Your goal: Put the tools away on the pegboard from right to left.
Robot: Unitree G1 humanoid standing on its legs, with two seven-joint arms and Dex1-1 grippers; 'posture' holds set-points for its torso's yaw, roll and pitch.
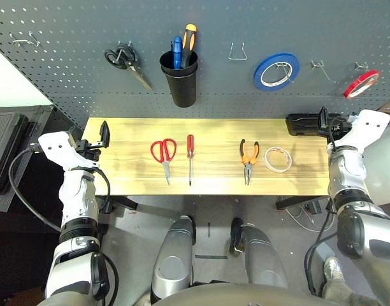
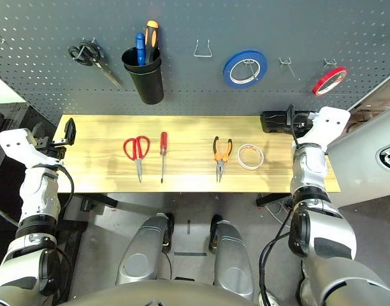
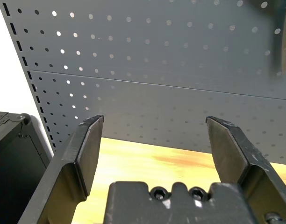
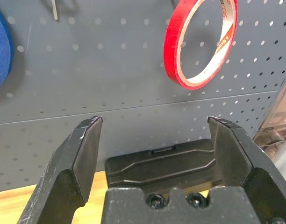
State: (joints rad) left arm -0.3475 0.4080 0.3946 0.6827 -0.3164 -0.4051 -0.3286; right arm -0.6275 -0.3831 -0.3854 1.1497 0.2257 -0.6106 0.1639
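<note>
Black fingers on both my hands stand spread wide and empty, the right gripper at the far right end of the wooden surface, the left gripper at its left edge. Rightmost goes first, so I judge the cream tape roll is my step: it lies flat, inward of my right fingers, just beside the pliers. Past them lie the screwdriver and red-handled scissors; I should pinch the roll's rim and carry it to a free hook on the pegboard.
</note>
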